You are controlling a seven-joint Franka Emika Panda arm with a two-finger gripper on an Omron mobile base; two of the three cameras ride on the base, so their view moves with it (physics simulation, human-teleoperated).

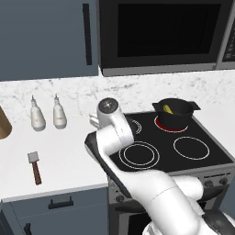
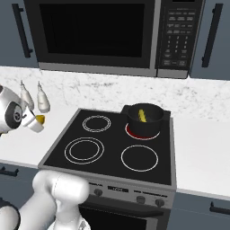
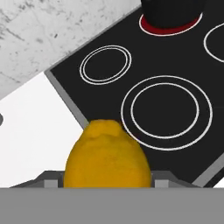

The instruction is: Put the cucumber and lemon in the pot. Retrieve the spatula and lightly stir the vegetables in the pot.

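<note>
Two bottles (image 1: 37,115) are standing at the left of the left base view, with the spatula (image 1: 34,167) lying on the counter (image 1: 64,158) below them, at lower left. At the upper right of that view the pot (image 1: 175,111) is sitting on the red-ringed back burner of the stove (image 1: 215,156), with the cucumber (image 1: 167,109) showing yellow-green inside it. At the left edge of the right base view the gripper (image 2: 36,122) is holding the lemon (image 2: 40,119), jaws partly closed on it. In the hand view the lemon (image 3: 108,157) is filling the lower centre, hanging over the stove's (image 3: 65,78) edge where it meets the counter, and the pot (image 3: 173,11) is lying at the top right.
</note>
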